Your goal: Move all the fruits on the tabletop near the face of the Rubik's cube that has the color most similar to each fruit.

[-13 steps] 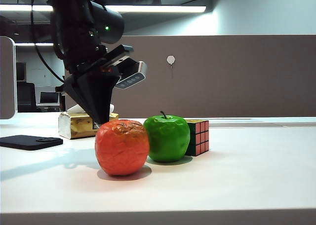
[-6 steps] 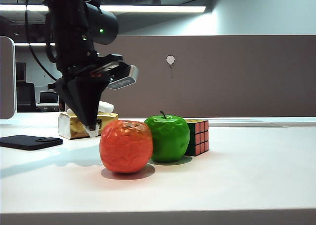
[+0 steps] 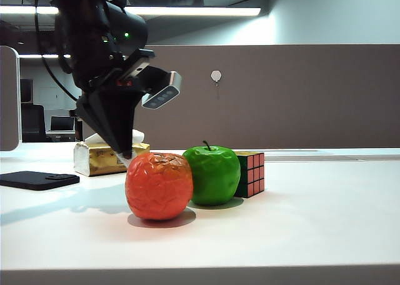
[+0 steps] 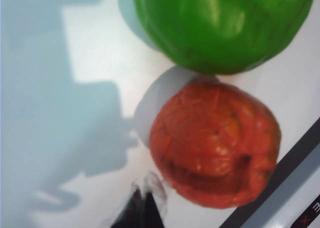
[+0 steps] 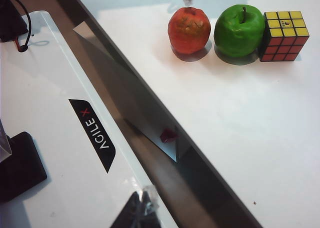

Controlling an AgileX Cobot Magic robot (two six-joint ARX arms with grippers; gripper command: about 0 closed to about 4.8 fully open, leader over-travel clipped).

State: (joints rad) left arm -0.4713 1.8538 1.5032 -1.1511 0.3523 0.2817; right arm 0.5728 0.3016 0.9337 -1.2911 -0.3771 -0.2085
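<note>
Orange-red fruit (image 3: 159, 185): you are nudging it against the green apple (image 3: 213, 174), itself beside the Rubik's cube (image 3: 251, 173), mid-tabletop (image 3: 300, 229). Left pincer (image 3: 127, 155), tips together, is hovering behind it; right pincer (image 5: 141, 208), seemingly closed, is idling apart.

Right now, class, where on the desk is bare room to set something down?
Bare tabletop lies in front of and right of the Rubik's cube. It is crowded where the orange-red fruit, green apple and cube line up, the closed left gripper hovering beside them.

White tabletop (image 3: 312, 222) carries orange-red fruit (image 3: 159, 185), green apple (image 3: 214, 174), Rubik's cube (image 3: 250, 173) (lined up), tissue pack (image 3: 100, 158)
</note>
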